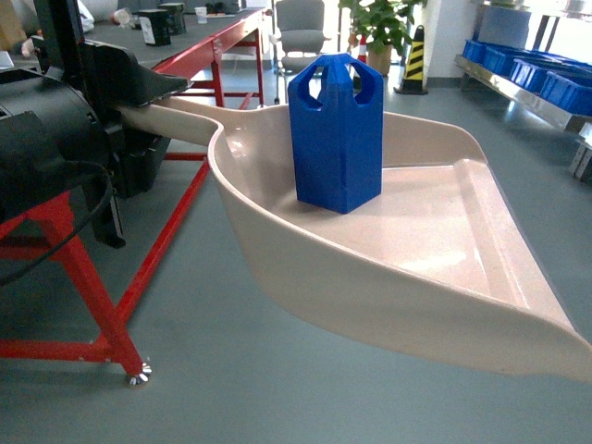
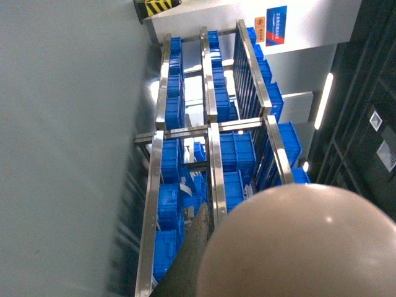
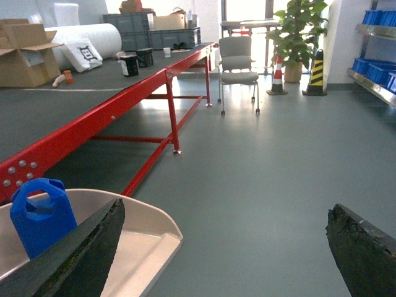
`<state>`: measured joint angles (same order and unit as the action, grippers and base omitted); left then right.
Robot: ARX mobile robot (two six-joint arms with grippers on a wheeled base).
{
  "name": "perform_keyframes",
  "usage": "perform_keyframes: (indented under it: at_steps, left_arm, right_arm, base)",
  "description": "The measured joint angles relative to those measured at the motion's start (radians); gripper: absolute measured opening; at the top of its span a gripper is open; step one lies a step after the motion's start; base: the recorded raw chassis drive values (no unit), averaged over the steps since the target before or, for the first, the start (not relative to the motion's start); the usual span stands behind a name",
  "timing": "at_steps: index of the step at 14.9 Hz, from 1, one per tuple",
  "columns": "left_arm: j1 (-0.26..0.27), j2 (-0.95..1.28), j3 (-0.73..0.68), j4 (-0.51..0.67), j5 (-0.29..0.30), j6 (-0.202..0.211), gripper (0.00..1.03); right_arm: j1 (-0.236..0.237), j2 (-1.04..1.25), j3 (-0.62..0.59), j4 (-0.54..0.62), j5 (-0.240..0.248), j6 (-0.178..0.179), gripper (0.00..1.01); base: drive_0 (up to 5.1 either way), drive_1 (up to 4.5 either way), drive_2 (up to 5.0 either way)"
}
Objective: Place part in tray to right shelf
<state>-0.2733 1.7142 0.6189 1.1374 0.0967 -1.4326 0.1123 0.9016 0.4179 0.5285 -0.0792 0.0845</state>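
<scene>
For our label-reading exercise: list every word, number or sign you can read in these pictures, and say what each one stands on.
No text can be read for certain.
Blue and orange sign on the white wall: characters too small and blurred.
White bag on the red-framed table: black square mark, no legible words.
Yellow and black striped post: warning stripes only, no lettering.
The part and the tray: no markings.

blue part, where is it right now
The blue part stands upright inside the beige tray, centre of the head view, near the handle end; the red-framed table is to its left.
</scene>
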Motion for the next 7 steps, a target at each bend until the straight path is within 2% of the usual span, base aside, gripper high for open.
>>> perform_keyframes:
  at_steps: [7]
  left_arm:
    - [-0.001,0.000,0.000,0.003,0.000,0.000,0.13]
  right_arm:
    - [0.000,0.000,0.000,0.002,0.000,0.000,0.98]
  base:
    - [0.1,4.12,-4.0]
